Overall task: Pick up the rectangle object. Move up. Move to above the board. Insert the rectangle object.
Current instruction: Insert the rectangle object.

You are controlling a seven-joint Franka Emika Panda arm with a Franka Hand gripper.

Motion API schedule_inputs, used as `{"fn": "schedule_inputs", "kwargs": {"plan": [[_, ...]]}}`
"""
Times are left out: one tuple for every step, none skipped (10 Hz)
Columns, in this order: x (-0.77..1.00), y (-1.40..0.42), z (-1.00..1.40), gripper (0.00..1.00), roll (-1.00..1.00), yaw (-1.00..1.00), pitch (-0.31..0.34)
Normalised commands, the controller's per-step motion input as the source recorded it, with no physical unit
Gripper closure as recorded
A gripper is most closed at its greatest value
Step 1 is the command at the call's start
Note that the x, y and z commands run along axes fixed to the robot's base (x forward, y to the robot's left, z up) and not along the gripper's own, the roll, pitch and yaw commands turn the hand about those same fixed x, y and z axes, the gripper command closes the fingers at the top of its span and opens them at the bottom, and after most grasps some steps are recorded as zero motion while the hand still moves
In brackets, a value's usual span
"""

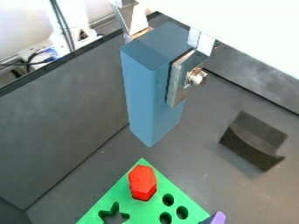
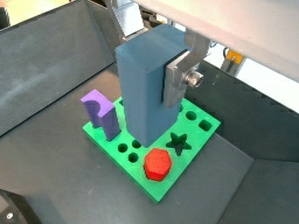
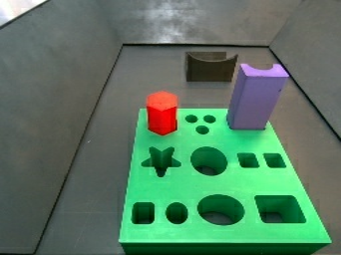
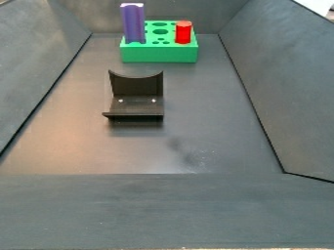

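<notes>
In a wrist view the gripper (image 1: 176,66) is clamped on the rectangle object (image 1: 149,92), a tall, slim, plain-sided light-blue block hanging upright above the dark floor, off the board (image 1: 117,203). To do the carry well, I judge it should hold the block vertical and travel level until it sits over a matching cut-out.

In a wrist view the silver finger (image 2: 181,79) presses the block's side, the purple block (image 2: 101,114) and red peg (image 2: 158,163) below.

In a side view the board (image 3: 220,214) lies clear; neither gripper nor block shows.

In a side view the fixture (image 4: 135,96) stands mid-floor, the board against the far edge.
</notes>
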Motion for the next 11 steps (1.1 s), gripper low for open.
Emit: {"fn": "schedule_inputs", "kwargs": {"plan": [[0.00, 0.00, -0.15, 1.00, 0.00, -1.00, -0.100], [0.00, 0.00, -0.15, 1.00, 0.00, -1.00, -0.099], [0.00, 0.00, -0.15, 1.00, 0.00, -1.00, -0.100], [0.00, 0.00, -0.15, 1.00, 0.00, -1.00, -0.099], [0.00, 0.00, -0.15, 1.00, 0.00, -1.00, -0.100], [0.00, 0.00, -0.15, 1.00, 0.00, -1.00, -0.099], [0.00, 0.00, -0.15, 1.00, 0.00, -1.00, -0.100], [0.00, 0.00, -0.16, 1.00, 0.00, -1.00, -0.100], [0.00, 0.00, -0.15, 1.00, 0.00, -1.00, -0.100], [0.00, 0.00, -0.15, 1.00, 0.00, -1.00, -0.096], [0.00, 0.00, -0.17, 1.00, 0.00, -1.00, -0.119]]}}
